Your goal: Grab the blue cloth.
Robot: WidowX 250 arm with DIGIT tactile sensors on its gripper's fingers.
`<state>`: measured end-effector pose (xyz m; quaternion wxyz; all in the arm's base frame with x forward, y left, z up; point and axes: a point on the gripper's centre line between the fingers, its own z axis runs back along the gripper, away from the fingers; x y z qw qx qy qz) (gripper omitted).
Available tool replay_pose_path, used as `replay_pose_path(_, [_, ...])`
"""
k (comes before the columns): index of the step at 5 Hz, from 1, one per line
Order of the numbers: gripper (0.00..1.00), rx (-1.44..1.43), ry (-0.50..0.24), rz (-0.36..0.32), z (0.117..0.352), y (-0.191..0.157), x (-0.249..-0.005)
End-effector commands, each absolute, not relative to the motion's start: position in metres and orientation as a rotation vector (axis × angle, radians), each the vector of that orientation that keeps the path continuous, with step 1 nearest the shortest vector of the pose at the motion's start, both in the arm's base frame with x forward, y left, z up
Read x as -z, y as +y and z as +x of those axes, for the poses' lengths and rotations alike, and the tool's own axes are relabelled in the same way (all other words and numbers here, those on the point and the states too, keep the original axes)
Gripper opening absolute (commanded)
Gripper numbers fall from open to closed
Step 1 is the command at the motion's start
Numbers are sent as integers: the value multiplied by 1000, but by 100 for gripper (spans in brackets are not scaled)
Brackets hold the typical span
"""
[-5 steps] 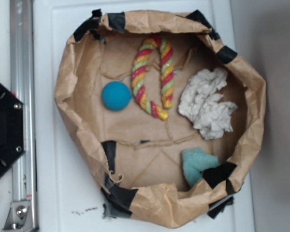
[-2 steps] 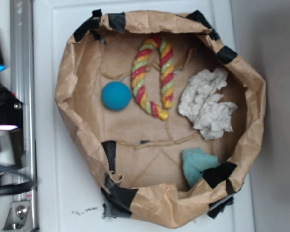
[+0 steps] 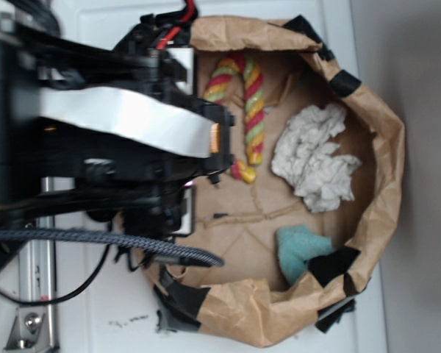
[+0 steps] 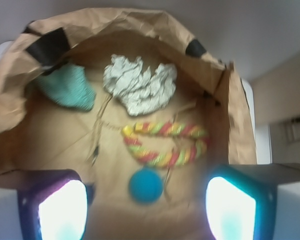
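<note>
The blue cloth is a small teal fuzzy lump lying inside the brown paper bag at its lower right, partly tucked under a black tape patch. In the wrist view the blue cloth sits at the far left of the bag floor. My gripper is open, its two lit fingers wide apart with nothing between them, hovering over the bag's opposite side above a blue ball. My arm covers the bag's left part in the exterior view, well away from the cloth.
A larger white crumpled cloth lies beside the blue cloth, and a striped rope toy lies mid-bag. The bag's crumpled walls rise all round. A metal rail runs along the left.
My arm has swung in from the left over the bag's left part and now hides the blue ball in the exterior view. The objects in the bag have not moved.
</note>
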<state>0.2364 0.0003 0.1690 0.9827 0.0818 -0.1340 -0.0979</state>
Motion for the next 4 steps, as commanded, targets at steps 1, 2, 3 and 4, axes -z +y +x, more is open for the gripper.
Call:
replay_pose_path(1, [100, 396, -329, 286, 286, -17, -127])
replay_pose_path(2, [100, 567, -406, 221, 292, -29, -109])
replay_pose_path(3, [100, 670, -402, 204, 300, -45, -93])
replay_pose_path(4, [100, 722, -408, 178, 305, -55, -81])
